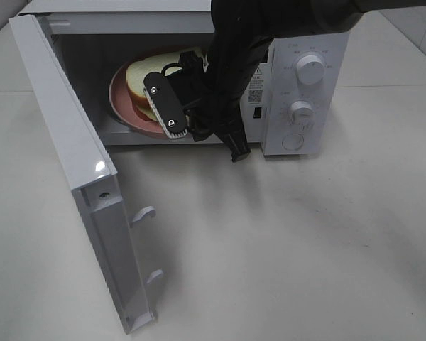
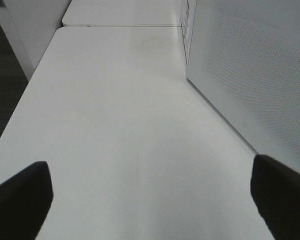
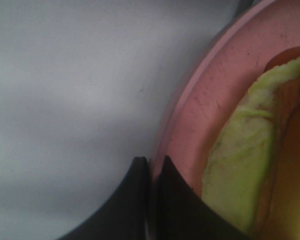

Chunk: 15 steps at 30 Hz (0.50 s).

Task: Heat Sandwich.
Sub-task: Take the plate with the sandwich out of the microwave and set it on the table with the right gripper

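The sandwich, pale bread with green-yellow filling, lies on a round pink plate inside the open white microwave. From above, my right arm reaches into the cavity. Its gripper sits at the plate's front rim. The right wrist view shows the gripper with both dark fingers pressed together right on the rim of the plate. My left gripper stands wide open over bare table beside the microwave's perforated side wall. It is out of the exterior high view.
The microwave door swings wide open to the left, with its latch hooks pointing out over the table. Two knobs and a round button sit on the control panel at the right. White table spreads in front.
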Each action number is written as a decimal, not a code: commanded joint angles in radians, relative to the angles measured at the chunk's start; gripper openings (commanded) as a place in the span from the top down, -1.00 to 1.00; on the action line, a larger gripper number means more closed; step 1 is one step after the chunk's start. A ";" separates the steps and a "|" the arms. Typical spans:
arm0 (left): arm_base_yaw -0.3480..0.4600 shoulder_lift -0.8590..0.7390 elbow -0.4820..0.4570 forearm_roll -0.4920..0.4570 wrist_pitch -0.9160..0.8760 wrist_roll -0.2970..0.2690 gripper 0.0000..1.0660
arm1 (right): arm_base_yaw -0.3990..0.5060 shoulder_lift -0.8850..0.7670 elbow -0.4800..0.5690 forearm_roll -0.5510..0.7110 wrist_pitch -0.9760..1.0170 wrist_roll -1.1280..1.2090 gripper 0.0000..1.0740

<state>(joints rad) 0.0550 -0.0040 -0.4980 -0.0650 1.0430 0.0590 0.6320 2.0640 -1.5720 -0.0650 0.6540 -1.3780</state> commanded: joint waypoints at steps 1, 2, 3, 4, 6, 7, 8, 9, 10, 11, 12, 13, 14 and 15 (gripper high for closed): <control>0.001 -0.025 0.002 -0.005 -0.009 -0.001 -0.90 | -0.001 -0.059 0.039 -0.001 -0.022 -0.028 0.99; 0.001 -0.025 0.002 -0.005 -0.009 -0.001 -0.90 | -0.001 -0.070 0.053 -0.001 -0.022 -0.033 0.99; 0.001 -0.025 0.002 -0.005 -0.009 -0.001 -0.90 | -0.001 -0.080 0.069 0.001 -0.023 -0.037 0.99; 0.001 -0.025 0.002 -0.005 -0.009 -0.001 -0.90 | 0.003 -0.103 0.099 0.008 -0.035 -0.057 0.99; 0.001 -0.025 0.002 -0.005 -0.009 -0.001 -0.90 | 0.008 -0.116 0.116 0.013 -0.039 -0.069 0.99; 0.001 -0.025 0.002 -0.005 -0.009 -0.001 -0.90 | 0.009 -0.129 0.132 0.021 -0.039 -0.085 0.99; 0.001 -0.025 0.002 -0.005 -0.009 -0.001 -0.90 | 0.010 -0.153 0.158 0.049 -0.042 -0.121 0.99; 0.001 -0.025 0.002 -0.005 -0.009 -0.001 -0.90 | 0.010 -0.162 0.168 0.065 -0.043 -0.135 0.99; 0.001 -0.025 0.002 -0.005 -0.009 -0.001 -0.90 | 0.010 -0.162 0.168 0.065 -0.043 -0.135 0.99; 0.001 -0.025 0.002 -0.005 -0.009 -0.001 -0.90 | 0.010 -0.173 0.182 0.080 -0.044 -0.154 0.99; 0.001 -0.025 0.002 -0.005 -0.009 -0.001 -0.90 | 0.010 -0.182 0.196 0.088 -0.044 -0.167 0.99; 0.001 -0.025 0.002 -0.005 -0.009 -0.001 -0.90 | 0.010 -0.202 0.222 0.104 -0.044 -0.193 0.99; 0.001 -0.025 0.002 -0.005 -0.009 -0.001 -0.90 | 0.010 -0.211 0.229 0.104 -0.043 -0.197 0.99; 0.001 -0.025 0.002 -0.005 -0.009 -0.001 -0.90 | 0.010 -0.211 0.229 0.104 -0.043 -0.197 0.99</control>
<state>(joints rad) 0.0550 -0.0040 -0.4980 -0.0650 1.0430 0.0590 0.6400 1.8820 -1.3540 0.0200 0.6340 -1.5440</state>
